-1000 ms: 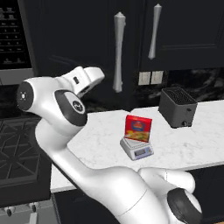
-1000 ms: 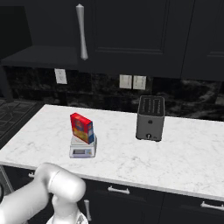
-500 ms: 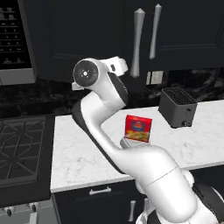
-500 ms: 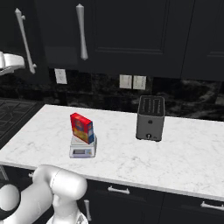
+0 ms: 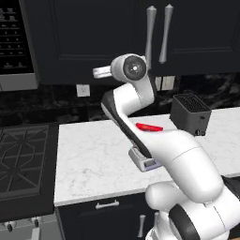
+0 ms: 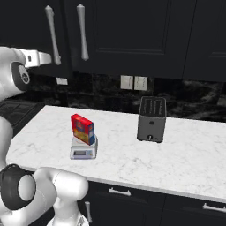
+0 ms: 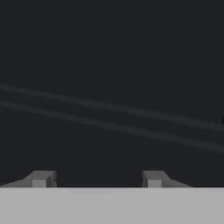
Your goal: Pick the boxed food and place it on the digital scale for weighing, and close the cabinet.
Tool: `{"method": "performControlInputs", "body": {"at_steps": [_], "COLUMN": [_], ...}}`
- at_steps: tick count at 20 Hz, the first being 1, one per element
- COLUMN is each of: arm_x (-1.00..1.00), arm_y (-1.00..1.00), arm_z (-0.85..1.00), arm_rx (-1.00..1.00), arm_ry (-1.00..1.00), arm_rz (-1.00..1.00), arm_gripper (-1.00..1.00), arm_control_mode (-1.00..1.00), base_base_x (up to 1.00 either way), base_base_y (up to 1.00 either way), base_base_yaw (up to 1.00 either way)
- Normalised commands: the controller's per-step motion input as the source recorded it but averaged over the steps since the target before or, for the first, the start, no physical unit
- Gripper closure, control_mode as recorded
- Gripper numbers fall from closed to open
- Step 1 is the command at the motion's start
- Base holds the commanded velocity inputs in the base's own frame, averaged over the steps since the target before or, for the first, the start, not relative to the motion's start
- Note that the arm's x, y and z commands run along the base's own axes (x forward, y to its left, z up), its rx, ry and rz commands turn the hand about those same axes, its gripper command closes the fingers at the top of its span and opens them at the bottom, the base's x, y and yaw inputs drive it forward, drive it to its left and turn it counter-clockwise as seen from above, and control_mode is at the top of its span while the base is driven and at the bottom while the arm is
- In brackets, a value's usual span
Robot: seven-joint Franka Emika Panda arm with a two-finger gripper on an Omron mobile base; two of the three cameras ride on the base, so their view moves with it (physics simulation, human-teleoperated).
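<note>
White marble counter (image 6: 185,154) holds one boxed food (image 6: 82,129), one digital scale (image 6: 84,149), one toaster (image 6: 151,119).

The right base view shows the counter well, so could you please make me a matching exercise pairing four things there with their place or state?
Things:
1. boxed food
2. digital scale
3. grey toaster
4. cabinet

Places or states:
A. on the wall above the counter, left door ajar
B. standing upright on the scale's platform
C. on the marble counter, right of the scale
D. on the counter, carrying the red carton

Pairs: 1-B, 2-D, 3-C, 4-A
</note>
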Motion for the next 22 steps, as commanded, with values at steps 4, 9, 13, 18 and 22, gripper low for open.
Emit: {"method": "performControlInputs", "body": {"at_steps": [4, 9, 13, 18, 22], "arm_x": [0.95, 1.00, 1.00, 0.69, 0.46], "arm_y": [-0.02, 0.04, 0.02, -0.02, -0.21], "arm_z": [-0.12, 0.00, -0.02, -0.02, -0.07], "arm_rx": [0.09, 0.03, 0.02, 0.05, 0.09], "arm_ry": [-0.13, 0.00, 0.05, 0.03, 0.00], "arm_rz": [0.09, 0.00, 0.00, 0.00, 0.00], "arm_gripper": [-1.00, -1.00, -1.00, -1.00, -1.00], "arm_control_mode": [-1.00, -1.00, -1.00, -1.00, -1.00], "base_base_x": [0.00, 0.00, 0.00, 0.00, 0.00], "base_base_y": [0.00, 0.00, 0.00, 0.00, 0.00], "base_base_yaw": [0.00, 0.00, 0.00, 0.00, 0.00]}}
